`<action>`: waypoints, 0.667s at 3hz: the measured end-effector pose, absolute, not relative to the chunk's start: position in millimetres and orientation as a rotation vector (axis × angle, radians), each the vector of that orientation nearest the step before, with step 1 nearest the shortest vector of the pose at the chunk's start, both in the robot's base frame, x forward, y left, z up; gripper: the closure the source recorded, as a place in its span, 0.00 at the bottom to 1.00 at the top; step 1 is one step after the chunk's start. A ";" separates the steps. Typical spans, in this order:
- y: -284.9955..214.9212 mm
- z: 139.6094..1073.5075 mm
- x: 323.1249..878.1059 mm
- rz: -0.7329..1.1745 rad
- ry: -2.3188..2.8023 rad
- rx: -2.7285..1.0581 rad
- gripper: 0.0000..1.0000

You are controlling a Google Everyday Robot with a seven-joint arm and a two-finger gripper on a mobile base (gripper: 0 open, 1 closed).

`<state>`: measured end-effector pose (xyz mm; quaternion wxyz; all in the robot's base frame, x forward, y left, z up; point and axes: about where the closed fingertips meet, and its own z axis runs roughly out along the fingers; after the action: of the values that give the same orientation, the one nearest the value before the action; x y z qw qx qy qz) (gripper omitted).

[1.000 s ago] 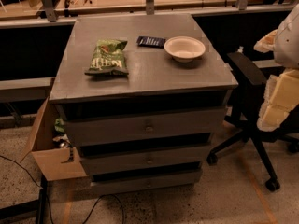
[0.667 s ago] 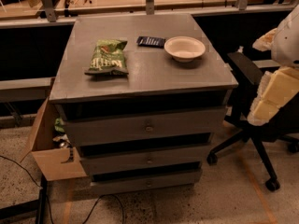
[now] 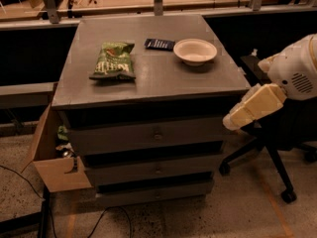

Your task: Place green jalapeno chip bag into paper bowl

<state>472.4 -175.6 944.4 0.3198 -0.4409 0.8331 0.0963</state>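
Three things lie on the grey worktop (image 3: 163, 78): the green jalapeno chip bag (image 3: 114, 61), a small dark packet (image 3: 159, 44) and the paper bowl (image 3: 195, 50). The gripper (image 3: 232, 120) hangs off the front right corner of the worktop, a little above its height, and it touches nothing. It is open.

The paper bowl stands beyond and to the left of the gripper, upright, and its inside shows only pale paper. The dark packet is just beyond the bowl, further left. The chip bag lies flat on the worktop, far to the left of the gripper and well apart from the bowl.

Low on the far left, beside the drawers (image 3: 157, 135), an open cardboard box (image 3: 62, 175) holds something green (image 3: 62, 133) and some darker items.
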 end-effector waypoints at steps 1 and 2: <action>-139.1 922.3 477.1 0.401 2.114 -1.024 0.00; -99.7 917.5 502.9 0.450 2.025 -0.941 0.00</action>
<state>502.9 -99.7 917.5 0.4186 -0.3753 0.8073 0.1793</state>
